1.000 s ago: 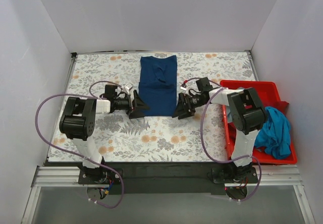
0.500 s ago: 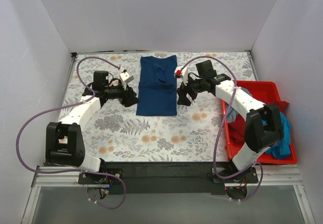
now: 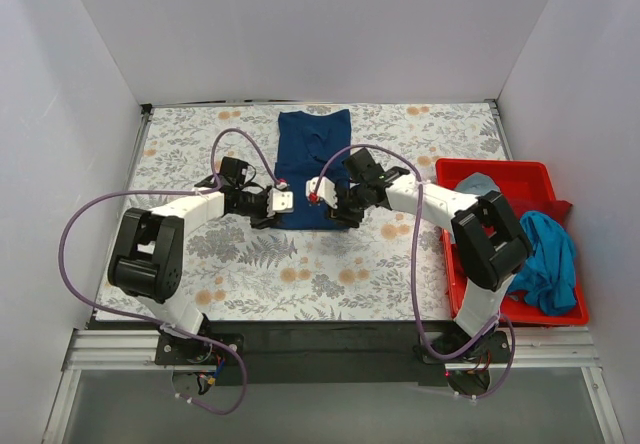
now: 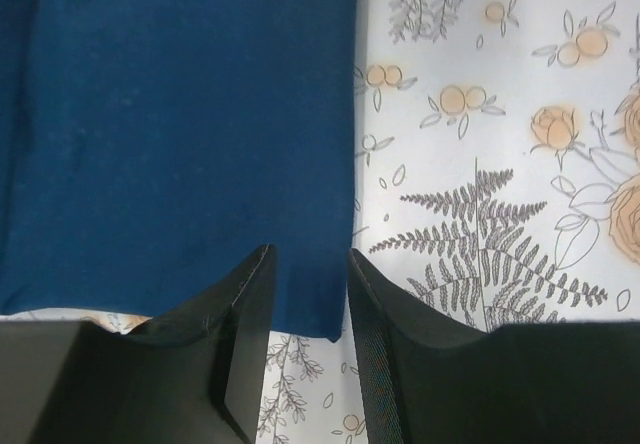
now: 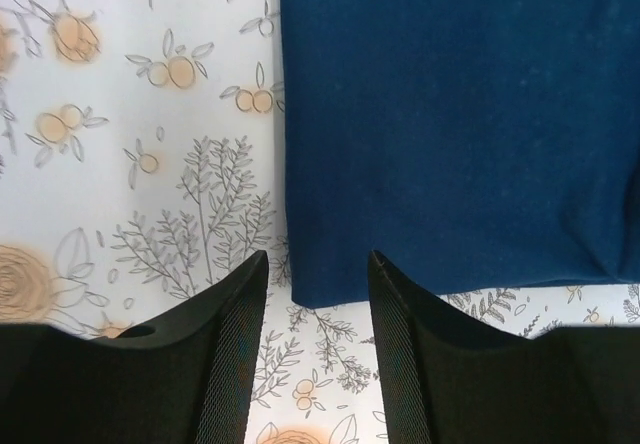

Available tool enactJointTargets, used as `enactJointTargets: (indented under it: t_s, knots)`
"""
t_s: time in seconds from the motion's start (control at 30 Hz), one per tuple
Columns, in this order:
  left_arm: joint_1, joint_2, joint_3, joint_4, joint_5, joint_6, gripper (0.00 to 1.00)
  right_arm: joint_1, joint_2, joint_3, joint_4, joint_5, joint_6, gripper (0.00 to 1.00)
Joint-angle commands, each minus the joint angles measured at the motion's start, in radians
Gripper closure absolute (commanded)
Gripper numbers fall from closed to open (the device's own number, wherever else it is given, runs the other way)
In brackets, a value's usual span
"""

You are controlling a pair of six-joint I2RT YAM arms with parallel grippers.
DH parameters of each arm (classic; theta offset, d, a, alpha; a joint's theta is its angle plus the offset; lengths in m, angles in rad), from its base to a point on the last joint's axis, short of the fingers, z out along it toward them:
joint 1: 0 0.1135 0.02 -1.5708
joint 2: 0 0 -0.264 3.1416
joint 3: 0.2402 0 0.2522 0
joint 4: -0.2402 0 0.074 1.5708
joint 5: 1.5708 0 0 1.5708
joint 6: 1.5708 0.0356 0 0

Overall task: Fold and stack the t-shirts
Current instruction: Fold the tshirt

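Observation:
A navy t-shirt [image 3: 313, 169] lies folded into a long strip on the floral table cover [image 3: 200, 254], at the middle back. My left gripper [image 3: 272, 207] is at its near left corner and my right gripper [image 3: 330, 207] at its near right part. In the left wrist view the navy t-shirt [image 4: 180, 124] has one corner lying between the jaws of the left gripper [image 4: 308, 259], which is open and narrow. In the right wrist view a corner of the navy t-shirt [image 5: 450, 114] lies between the open jaws of the right gripper [image 5: 317, 259]. Neither gripper clamps the cloth.
A red plastic bin [image 3: 500, 169] stands at the table's right edge. It holds a teal-blue shirt [image 3: 545, 254], a pale grey-blue one [image 3: 478, 182] and a red one [image 3: 560, 209]. White walls enclose the table on three sides.
Both arms have come in from the shirt's sides to its near edge. Both sets of jaws have narrowed around the cloth corners.

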Motion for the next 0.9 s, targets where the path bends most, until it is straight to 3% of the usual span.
enactJointTargets:
  t_s: [0.0,0.6,0.8,0.87]
  knots:
    - [-0.005,0.008,-0.017,0.01,-0.029,0.107,0.67,-0.011,0.013,-0.039,0.07,0.047,-0.082,0.5]
    - [-0.047,0.058,-0.056,0.018,-0.119,0.117,0.65,-0.002,0.066,-0.156,0.133,0.094,-0.163,0.51]
    - [-0.039,0.049,-0.047,0.009,-0.145,0.068,0.65,-0.002,0.053,-0.183,0.134,0.114,-0.176,0.65]
    - [-0.024,0.052,-0.031,0.004,-0.144,0.055,0.65,-0.004,0.052,-0.19,0.133,0.12,-0.18,0.74]
